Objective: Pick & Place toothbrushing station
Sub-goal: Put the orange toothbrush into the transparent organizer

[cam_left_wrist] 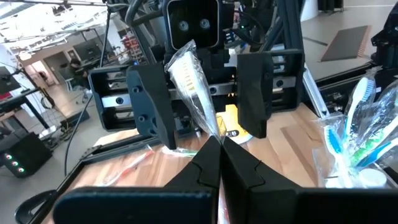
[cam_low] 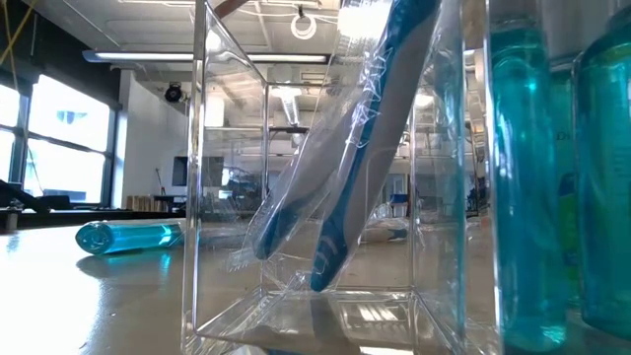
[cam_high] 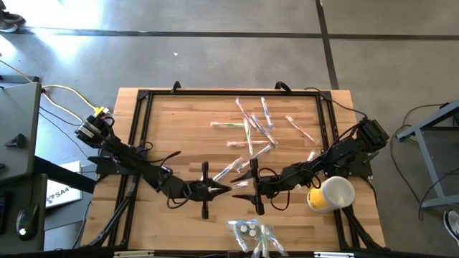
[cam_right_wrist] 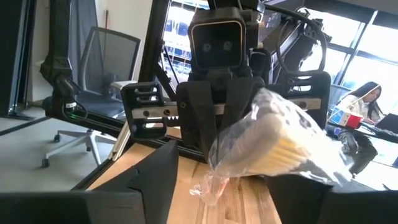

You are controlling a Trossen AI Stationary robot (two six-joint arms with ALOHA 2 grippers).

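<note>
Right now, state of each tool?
Left tool: closed on the wrapped toothbrush, near table centre.
Right tool: open around the same toothbrush's other end, facing the left tool.

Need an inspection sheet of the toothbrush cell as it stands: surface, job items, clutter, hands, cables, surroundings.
Surface: wooden table, black frame round its edge.
Job's things: loose wrapped toothbrushes scattered on the far middle; clear holder at the near edge, wrapped brushes inside; held toothbrush between the two hands.
Clutter: white cup beside the right arm; blue bottle lying on its side.
Hands: left hand shut on the held toothbrush's wrapper; right hand open, fingers either side of it.
Cables: yellow cable off the table, running to the left arm's base.
Surroundings: office chair; seated person; concrete floor.
</note>
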